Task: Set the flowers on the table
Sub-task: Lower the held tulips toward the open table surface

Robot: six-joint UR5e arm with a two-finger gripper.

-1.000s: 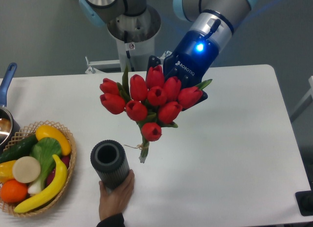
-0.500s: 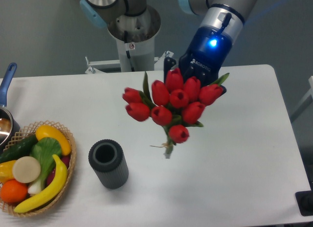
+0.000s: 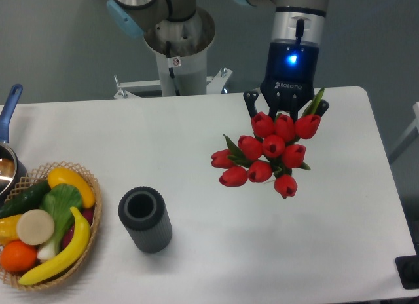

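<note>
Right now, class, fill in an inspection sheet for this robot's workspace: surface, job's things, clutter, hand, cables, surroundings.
Surface: white table with rounded corners, no spills seen.
Job's things: flowers, red tulips with green leaves, held above the table's right half; whether the stems touch it cannot be told.
Clutter: dark ribbed cylinder vase upright at front left; wicker basket of fruit and vegetables at the left edge; blue-handled pot at far left, partly out of frame.
Hand: hand points down, shut on the flowers, blue light lit on the wrist.
Cables: a dark one hangs behind the table, left of centre.
Surroundings: grey wall; robot base behind the table; dark object at the lower right corner.
</note>
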